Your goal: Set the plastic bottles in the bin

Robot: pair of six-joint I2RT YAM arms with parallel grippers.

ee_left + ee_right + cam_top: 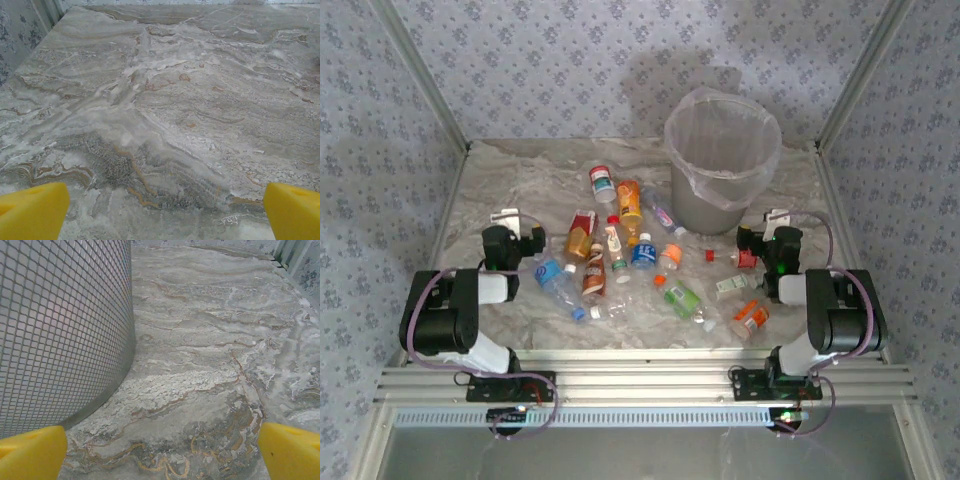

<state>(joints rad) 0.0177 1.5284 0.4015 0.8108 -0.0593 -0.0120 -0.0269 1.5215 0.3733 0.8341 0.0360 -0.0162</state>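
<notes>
Tabletop (510, 185): marble-look sheet, grey and white with brown veins, rumpled out toward 12 o'clock.
Back wall (570, 60): up at 12 o'clock, pale wallpaper with small floral sprigs; same paper at 9 and 3.
Frame posts (418, 70): bare metal, slanting up at 10 and 2 o'clock.
Rail (640, 385): slotted aluminium, running right across 6 o'clock.

Scattered bottles (630, 200) beside upright bin (705, 205)

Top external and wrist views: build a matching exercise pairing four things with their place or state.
1 bin
2 green-labelled bottle
3 left hand
4 right hand

A open over bare table
B open beside the bin's mesh wall
C standing upright at the far side
D lying on the near side

Pairs: 1-C, 2-D, 3-A, 4-B
</notes>
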